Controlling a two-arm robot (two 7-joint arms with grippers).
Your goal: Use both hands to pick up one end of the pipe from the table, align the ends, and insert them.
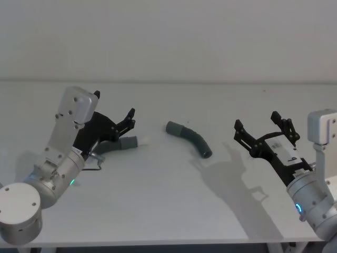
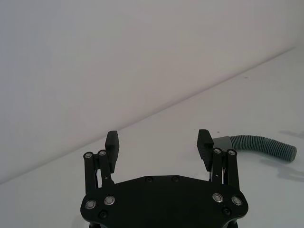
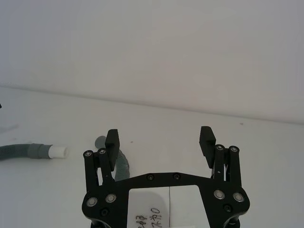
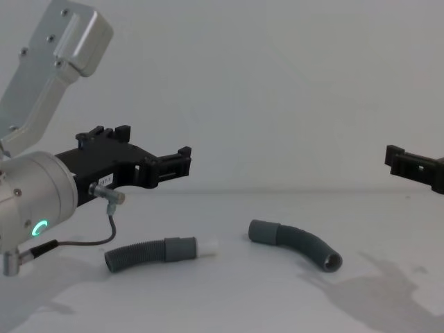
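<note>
1. The table [image 1: 168, 211] bears both pipe pieces, lying apart.
2. Left gripper [image 2: 158, 140], jaws spread and empty: lower it astride the straight piece [image 4: 149, 253] beneath.
3. Right gripper [image 3: 160, 137], also spread: advance to the curved piece [image 4: 298, 243] ahead.
4. Keep the white spigot [image 4: 208, 247] outside the jaws.

in the head view you're looking at the straight piece [image 1: 128, 142] lying under the left gripper [image 1: 113, 105], with most of its ribbed length hiding behind the black linkage. in the right wrist view the picture's edge is cutting that piece off, and the curved piece [image 3: 122, 164] is lying partly behind a finger [image 3: 112, 147] of the right gripper [image 3: 160, 140]. in the chest view the edge is cutting off all but the front of the right gripper.
</note>
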